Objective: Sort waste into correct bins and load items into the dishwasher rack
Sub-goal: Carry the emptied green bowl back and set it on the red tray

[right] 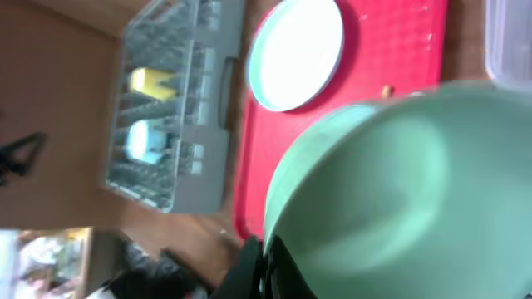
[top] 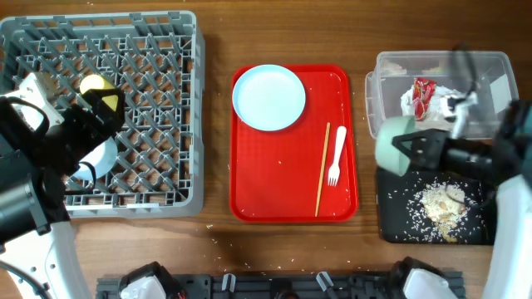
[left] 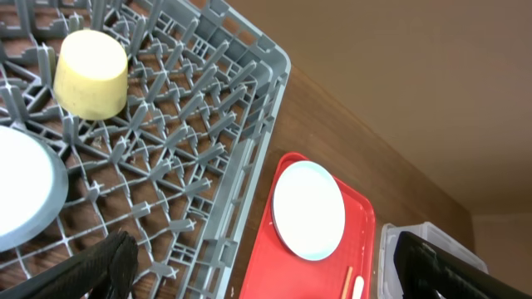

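Note:
My right gripper (top: 413, 151) is shut on the rim of the mint green bowl (top: 391, 141), held tilted above the black tray's (top: 397, 228) far-left corner. Close up, the bowl (right: 399, 191) fills the right wrist view, its rim pinched by the gripper (right: 270, 257). My left gripper (left: 266, 282) hangs open and holds nothing over the grey dishwasher rack (top: 158, 50), beside the upside-down yellow cup (top: 94, 85) and the light blue bowl (top: 101, 158). On the red tray (top: 266, 187) lie the pale blue plate (top: 268, 98), the chopstick (top: 322, 170) and the white fork (top: 337, 156).
The clear tub (top: 492, 68) at back right holds the red wrapper (top: 422, 93) and white tissue (top: 440, 101). Food scraps (top: 440, 203) and rice lie in the black tray. Rice grains dot the wood in front of the red tray.

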Controlling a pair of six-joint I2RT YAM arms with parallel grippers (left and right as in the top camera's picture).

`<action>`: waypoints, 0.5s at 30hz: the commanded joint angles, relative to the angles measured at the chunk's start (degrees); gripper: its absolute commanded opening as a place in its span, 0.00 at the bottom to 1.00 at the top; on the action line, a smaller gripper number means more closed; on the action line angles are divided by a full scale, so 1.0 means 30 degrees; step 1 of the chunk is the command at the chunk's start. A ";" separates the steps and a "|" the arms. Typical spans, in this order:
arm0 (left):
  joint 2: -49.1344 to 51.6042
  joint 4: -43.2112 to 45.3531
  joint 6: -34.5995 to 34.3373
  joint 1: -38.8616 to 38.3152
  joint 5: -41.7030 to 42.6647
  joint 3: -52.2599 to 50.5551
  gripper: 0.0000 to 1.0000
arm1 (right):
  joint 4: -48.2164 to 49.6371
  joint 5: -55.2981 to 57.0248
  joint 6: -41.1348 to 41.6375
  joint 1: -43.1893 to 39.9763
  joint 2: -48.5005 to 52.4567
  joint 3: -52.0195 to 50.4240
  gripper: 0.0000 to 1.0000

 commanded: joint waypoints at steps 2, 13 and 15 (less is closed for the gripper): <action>0.0000 0.0051 0.0182 -0.0066 -0.0036 0.0044 1.00 | 0.3286 0.6710 0.9770 0.6018 -0.2040 0.0313 0.04; 0.0000 0.0051 0.0175 -0.0066 -0.0036 0.0044 1.00 | 0.9887 1.7354 1.8411 2.1376 0.5246 0.0240 0.04; 0.0000 0.0051 0.0175 -0.0066 -0.0036 0.0044 1.00 | 1.0513 1.7354 1.9081 2.2280 0.7300 0.0240 0.04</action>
